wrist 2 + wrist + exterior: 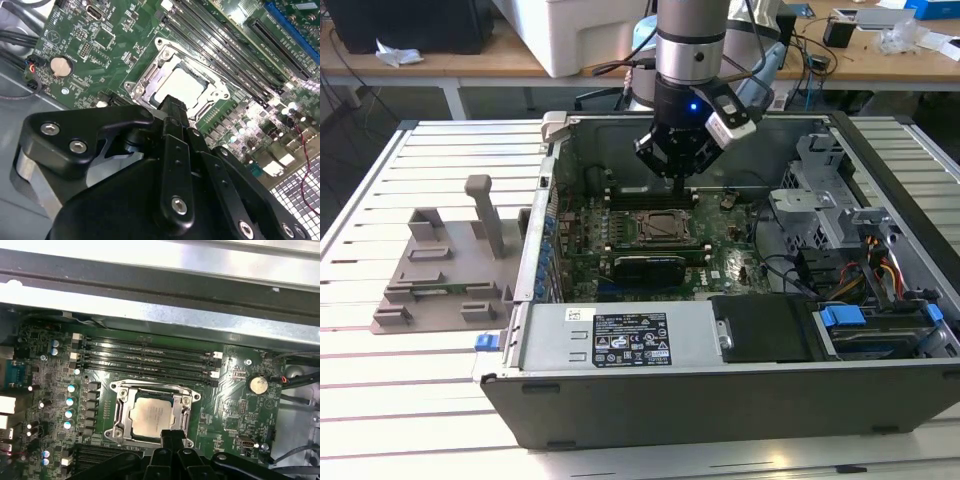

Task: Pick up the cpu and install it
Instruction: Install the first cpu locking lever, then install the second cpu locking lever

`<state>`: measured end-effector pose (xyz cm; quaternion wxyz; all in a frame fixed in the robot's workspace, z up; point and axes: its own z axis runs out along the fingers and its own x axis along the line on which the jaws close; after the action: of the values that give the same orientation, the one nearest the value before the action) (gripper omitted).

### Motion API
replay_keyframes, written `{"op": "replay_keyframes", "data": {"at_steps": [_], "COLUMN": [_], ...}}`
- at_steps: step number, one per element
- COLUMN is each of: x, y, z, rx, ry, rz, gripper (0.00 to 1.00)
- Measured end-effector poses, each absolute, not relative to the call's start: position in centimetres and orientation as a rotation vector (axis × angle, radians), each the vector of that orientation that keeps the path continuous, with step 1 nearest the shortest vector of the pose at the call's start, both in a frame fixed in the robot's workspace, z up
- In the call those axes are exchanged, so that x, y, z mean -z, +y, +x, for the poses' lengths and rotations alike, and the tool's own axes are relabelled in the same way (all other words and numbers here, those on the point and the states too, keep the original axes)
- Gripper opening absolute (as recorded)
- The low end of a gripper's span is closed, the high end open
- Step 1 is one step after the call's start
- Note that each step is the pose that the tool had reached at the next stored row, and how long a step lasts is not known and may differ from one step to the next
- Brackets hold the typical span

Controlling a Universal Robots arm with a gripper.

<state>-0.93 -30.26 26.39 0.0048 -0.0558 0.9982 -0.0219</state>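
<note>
The cpu (153, 415) lies flat, metal top up, inside the socket (122, 412) on the motherboard (225, 405), its edges square with the socket's metal frame; being square, it has no long axis. The gripper (171, 436) hangs some way above the chip, holding nothing, fingers pressed together. Beyond the socket run the memory slots (145, 357); the computer case (720, 400) walls stand well off on all sides.
</note>
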Motion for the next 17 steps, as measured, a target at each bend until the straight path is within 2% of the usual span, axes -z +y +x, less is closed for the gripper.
{"op": "replay_keyframes", "data": {"at_steps": [14, 17], "x": [-26.4, -26.3], "y": [-30.5, -31.7], "z": [-1.0, -1.3], "rx": [0.066, 0.029], "ry": [3.126, 3.126], "rz": [-0.175, -0.175], "gripper": [0.11, 0.11]}}
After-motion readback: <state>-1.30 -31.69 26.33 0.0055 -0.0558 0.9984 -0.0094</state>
